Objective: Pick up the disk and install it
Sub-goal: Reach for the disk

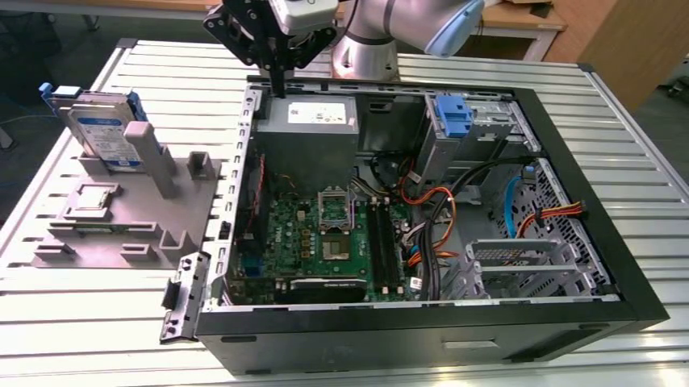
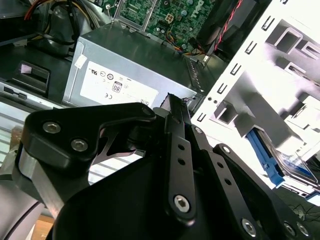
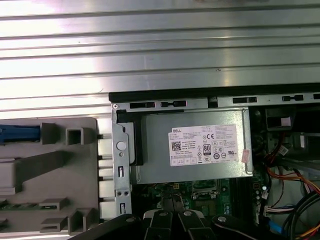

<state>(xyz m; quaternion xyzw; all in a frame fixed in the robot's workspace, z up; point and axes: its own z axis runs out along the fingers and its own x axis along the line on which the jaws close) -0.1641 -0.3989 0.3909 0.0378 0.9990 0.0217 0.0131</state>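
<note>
Gripper (image 1: 279, 90), closed and empty, hangs over the computer case (image 1: 431, 343) edge; the disk (image 1: 100, 129) stands well apart in the grey fixture (image 1: 108, 222), exterior view's left

One disk (image 1: 92, 121), one fixture block (image 1: 108, 230), one computer case (image 1: 431, 326), one power supply (image 1: 312, 121), apparently one blue bracket (image 1: 450, 117).

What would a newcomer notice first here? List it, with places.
The open black computer case with its green motherboard dominates the middle of the exterior view. At that view's left, the blue-framed silver disk stands in a grey fixture block; the black claw hangs over the case's silver power supply.
</note>
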